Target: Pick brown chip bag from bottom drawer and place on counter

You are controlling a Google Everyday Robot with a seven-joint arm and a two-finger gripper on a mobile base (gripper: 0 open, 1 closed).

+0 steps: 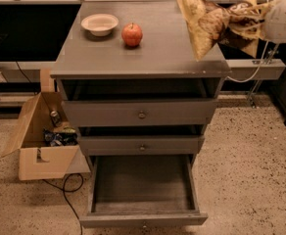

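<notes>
Risks first.
- Brown chip bag [209,26] is airborne over the counter's [148,55] back right corner. Its lower tip dangles close to the right edge and looks clear of the surface.
- If let go here, my guess is the bag lands half on the edge and tips off to the floor. It wants carrying further toward the middle.
- Bag hangs slack and crumpled from its middle. The crinkly film could slide in the grip on a quick move.
- Apple [132,34] and bowl [100,24] sit toward the back left corner, well apart from the bag; little collision risk.
- Bottom drawer [142,220] stands pulled out below the front edge, floor bare.

Arm pose.
- Arm comes in from beyond the right edge, roughly level and above counter height, its white wrist housing [282,18] outside the edge.
- Pincer [245,21] points left toward the back right corner, pinching the bag's middle; crumpled film hides most of it.
</notes>
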